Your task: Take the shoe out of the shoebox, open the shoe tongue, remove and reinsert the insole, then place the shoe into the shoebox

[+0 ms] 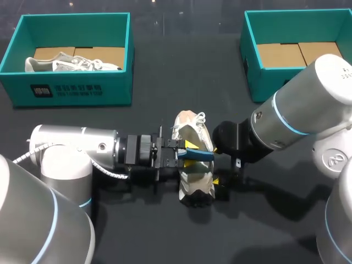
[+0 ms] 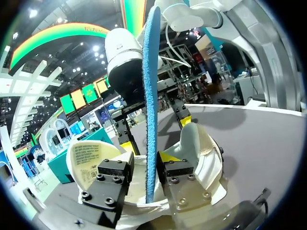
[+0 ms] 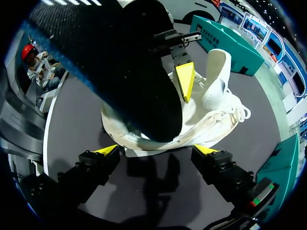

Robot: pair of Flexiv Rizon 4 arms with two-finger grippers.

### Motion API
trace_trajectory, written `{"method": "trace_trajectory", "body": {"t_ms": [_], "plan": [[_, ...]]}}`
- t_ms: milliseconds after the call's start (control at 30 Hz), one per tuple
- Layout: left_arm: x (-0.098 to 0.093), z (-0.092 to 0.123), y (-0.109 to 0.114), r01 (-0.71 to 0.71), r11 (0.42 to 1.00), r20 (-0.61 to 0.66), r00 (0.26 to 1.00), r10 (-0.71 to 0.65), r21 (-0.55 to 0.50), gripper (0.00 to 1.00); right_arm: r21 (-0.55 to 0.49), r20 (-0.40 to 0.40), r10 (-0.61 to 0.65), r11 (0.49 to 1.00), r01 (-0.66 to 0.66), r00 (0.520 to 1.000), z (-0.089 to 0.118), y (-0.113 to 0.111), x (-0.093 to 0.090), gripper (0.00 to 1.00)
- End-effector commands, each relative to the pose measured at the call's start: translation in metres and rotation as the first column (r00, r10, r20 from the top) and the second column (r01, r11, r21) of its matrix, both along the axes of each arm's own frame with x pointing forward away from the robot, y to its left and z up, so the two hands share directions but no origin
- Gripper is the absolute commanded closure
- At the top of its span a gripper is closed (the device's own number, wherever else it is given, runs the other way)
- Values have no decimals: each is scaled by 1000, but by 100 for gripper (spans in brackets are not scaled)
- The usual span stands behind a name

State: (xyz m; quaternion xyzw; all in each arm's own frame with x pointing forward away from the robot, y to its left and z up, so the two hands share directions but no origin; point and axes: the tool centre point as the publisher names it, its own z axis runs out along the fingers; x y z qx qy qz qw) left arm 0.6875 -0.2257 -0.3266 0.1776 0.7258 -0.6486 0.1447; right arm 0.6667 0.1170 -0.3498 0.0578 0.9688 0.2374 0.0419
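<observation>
— How far along are we?
— The shoe (image 1: pixel 193 184) is out, lying mid-table, and its tongue looks folded open. Our left gripper (image 1: pixel 184 155) is opening around the blue insole (image 2: pixel 151 96) on edge over the shoe's mouth. Our right gripper (image 3: pixel 156 151) hangs spread at the shoe's three o'clock.
— What's left?
— Reinserting the insole, then boxing the shoe; an empty shoebox (image 1: pixel 253 71) sits at two o'clock.

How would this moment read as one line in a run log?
left gripper: opening around insole, over shoe | right gripper: open, by shoe | shoe: on table
</observation>
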Motion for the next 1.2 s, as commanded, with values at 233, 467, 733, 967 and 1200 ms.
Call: {"method": "trace_trajectory", "body": {"t_ms": [233,467,733,967,1200], "plan": [[-11,11,-4,3,1000,25,1000,-2,-3,67,0,2,-1,1000,1,1000,0,0,-1,0],[-19,17,-8,18,1000,50,999,-17,-2,62,0,2,-1,1000,1,1000,0,0,-1,0],[-26,27,-12,37,999,74,997,-37,-9,59,0,2,-1,1000,1,1000,0,0,-1,0],[-29,29,-14,50,999,91,995,-49,-11,100,0,2,-1,1000,1,1000,0,0,-1,0],[-22,19,-14,62,998,91,994,-62,4,100,0,2,-1,1000,1,1000,0,0,-1,0]]}}
